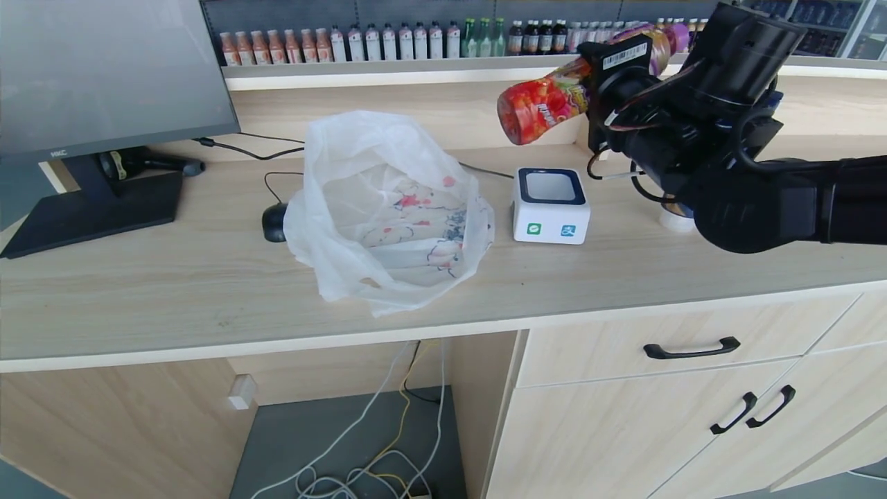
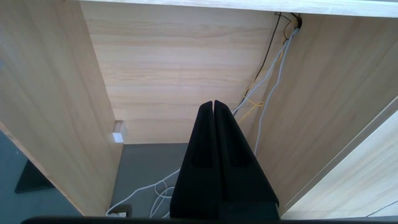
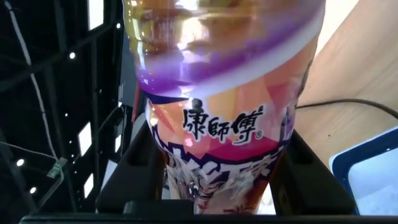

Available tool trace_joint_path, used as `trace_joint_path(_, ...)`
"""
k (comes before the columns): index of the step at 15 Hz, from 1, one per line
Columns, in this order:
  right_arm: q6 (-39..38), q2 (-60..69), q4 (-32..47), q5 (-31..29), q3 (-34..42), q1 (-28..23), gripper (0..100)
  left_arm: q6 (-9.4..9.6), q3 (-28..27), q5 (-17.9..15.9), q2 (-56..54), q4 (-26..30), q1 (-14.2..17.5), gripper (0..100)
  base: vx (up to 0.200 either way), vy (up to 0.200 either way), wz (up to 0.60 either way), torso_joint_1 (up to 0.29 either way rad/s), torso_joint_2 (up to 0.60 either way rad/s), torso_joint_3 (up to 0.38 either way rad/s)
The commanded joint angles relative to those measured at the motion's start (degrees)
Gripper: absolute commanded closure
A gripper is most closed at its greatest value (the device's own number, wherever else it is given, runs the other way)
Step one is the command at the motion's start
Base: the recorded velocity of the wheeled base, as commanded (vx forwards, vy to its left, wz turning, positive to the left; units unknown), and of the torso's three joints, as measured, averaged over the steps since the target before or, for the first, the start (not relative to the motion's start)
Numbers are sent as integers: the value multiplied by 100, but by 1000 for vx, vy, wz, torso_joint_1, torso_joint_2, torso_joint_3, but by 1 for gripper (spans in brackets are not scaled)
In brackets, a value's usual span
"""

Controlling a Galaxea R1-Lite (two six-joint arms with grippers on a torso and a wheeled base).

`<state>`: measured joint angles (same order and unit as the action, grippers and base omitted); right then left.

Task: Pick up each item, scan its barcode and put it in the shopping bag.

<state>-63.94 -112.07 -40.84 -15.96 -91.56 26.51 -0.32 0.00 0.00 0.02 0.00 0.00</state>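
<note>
Grips red-and-purple labelled plastic drink bottle (image 1: 544, 104) firmly in right hand (image 1: 603, 80), tilted aloft near white cube scanner (image 1: 551, 204) on pale wooden tabletop (image 1: 173, 291); seemingly mid-scan, so next needs it turned to face scanner, then dropped into white plastic shopping bag (image 1: 388, 208).

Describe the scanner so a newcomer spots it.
On the wooden counter, find the white shopping bag. Right of it sits the scanner: a white cube with a dark-blue-rimmed top window and two front icons, unlike the black mouse left of the bag.
</note>
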Motion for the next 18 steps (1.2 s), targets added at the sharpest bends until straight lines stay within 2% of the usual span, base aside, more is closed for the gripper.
trace_joint_path(1, -171, -105, 50, -4, -11, -15, 100, -3, 0, 0, -2, 0, 0, 100, 0, 0, 0, 0, 0, 0)
trace_joint_path(6, -892, -131, 463, -13, 42, -208, 100, -3, 0, 0, -2, 0, 0, 100, 0, 0, 0, 0, 0, 0)
trace_joint_path(11, -971, -131, 454, -13, 473, -384, 100, -3, 0, 0, -2, 0, 0, 100, 0, 0, 0, 0, 0, 0)
trace_joint_path(18, -1121, -105, 445, -13, 675, -375, 100, -3, 0, 0, -2, 0, 0, 100, 0, 0, 0, 0, 0, 0)
